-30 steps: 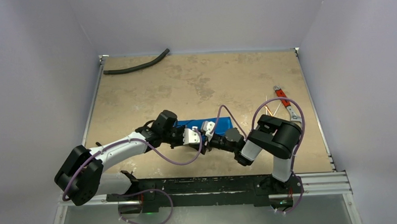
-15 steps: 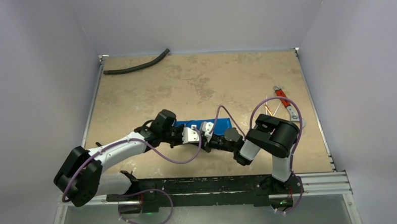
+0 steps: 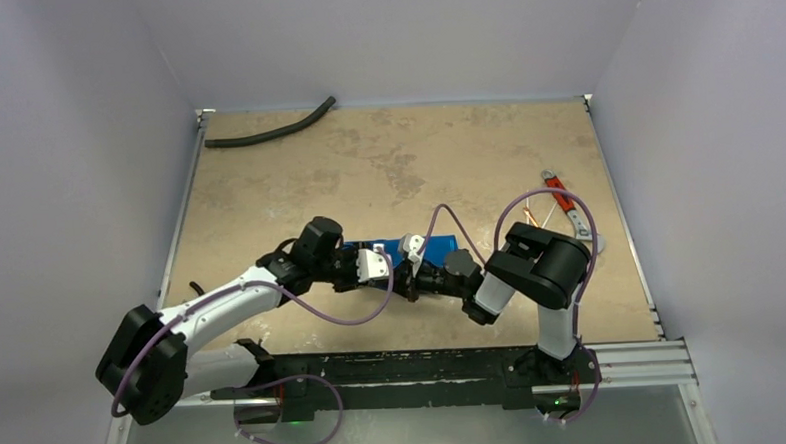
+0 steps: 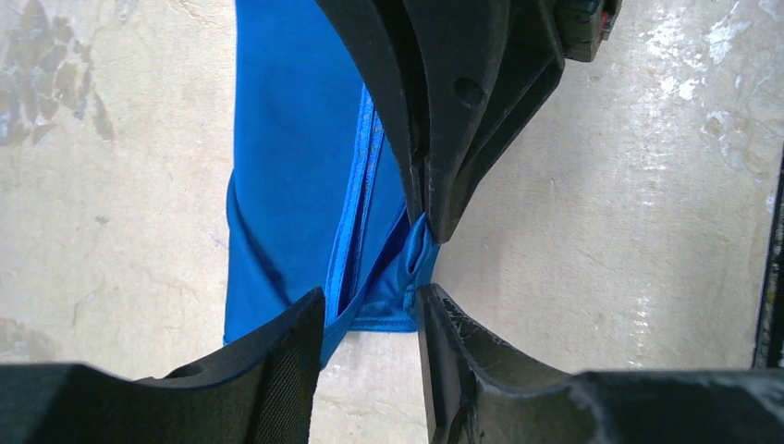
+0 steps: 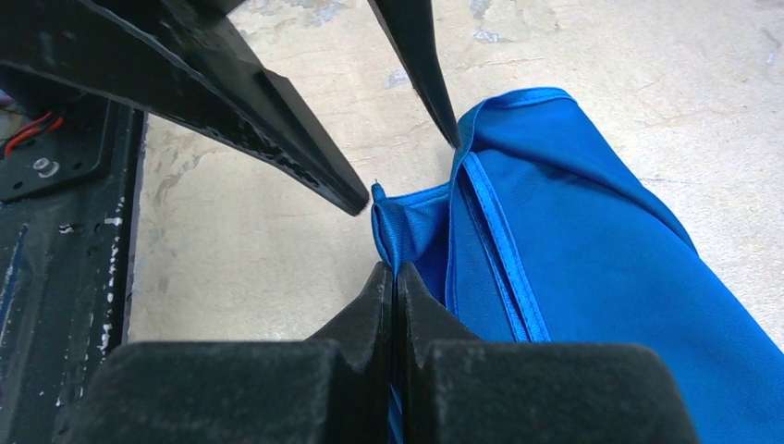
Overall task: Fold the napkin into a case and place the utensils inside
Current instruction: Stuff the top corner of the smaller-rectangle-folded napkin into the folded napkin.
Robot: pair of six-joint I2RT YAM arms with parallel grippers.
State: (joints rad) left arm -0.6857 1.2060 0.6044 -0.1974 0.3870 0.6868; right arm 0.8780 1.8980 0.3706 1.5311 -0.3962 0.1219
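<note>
Tan tabletop point(image 3: 386, 162) — right gripper point(image 5: 395, 273) pinches the napkin point(image 5: 592, 259) (left gripper point(image 4: 370, 296) gaping).

I have the napkin point(image 3: 442, 246) on the worktop point(image 3: 386, 162) near its middle, just ahead of the arm bases. The left claw point(image 4: 370, 310) sits at its left and the right claw point(image 5: 395, 277) at its right, meeting at its near corner. The hose point(image 3: 270, 132) lies in the far left corner; the wrench point(image 3: 564, 200) lies by the right edge, the utensils point(image 3: 532, 217) just left of it.
</note>
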